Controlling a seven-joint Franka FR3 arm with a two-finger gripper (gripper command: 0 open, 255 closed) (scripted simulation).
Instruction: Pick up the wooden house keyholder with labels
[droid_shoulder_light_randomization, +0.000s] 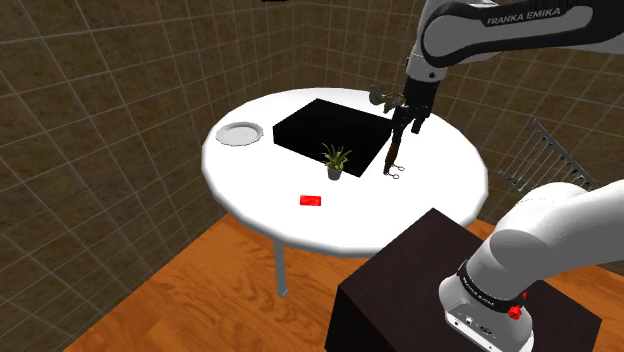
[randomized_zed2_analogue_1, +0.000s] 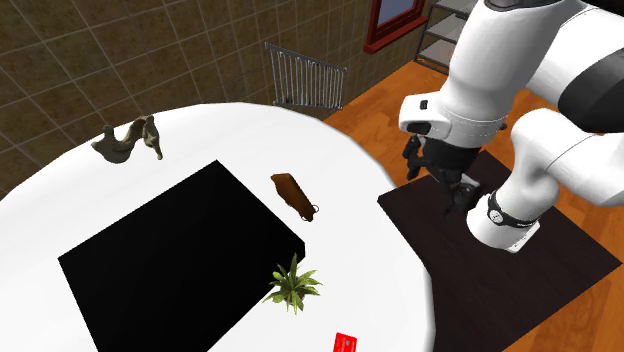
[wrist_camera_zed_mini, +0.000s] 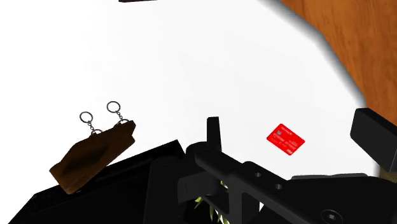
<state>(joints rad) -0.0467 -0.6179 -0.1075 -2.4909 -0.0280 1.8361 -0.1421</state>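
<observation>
The gripper (wrist_camera_zed_mini: 292, 124), fingers apparently spread and empty, hangs high and well off to the side of the keyholder (wrist_camera_zed_mini: 92, 156) beside the black mat (randomized_zed2_analogue_1: 170, 260), not yet lined up to descend.

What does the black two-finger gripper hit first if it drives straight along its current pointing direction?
The gripper would probably hit the round white tabletop, close to the small red card; depth is unclear. The brown wooden keyholder with two rings lies off to the side of that line.
</observation>
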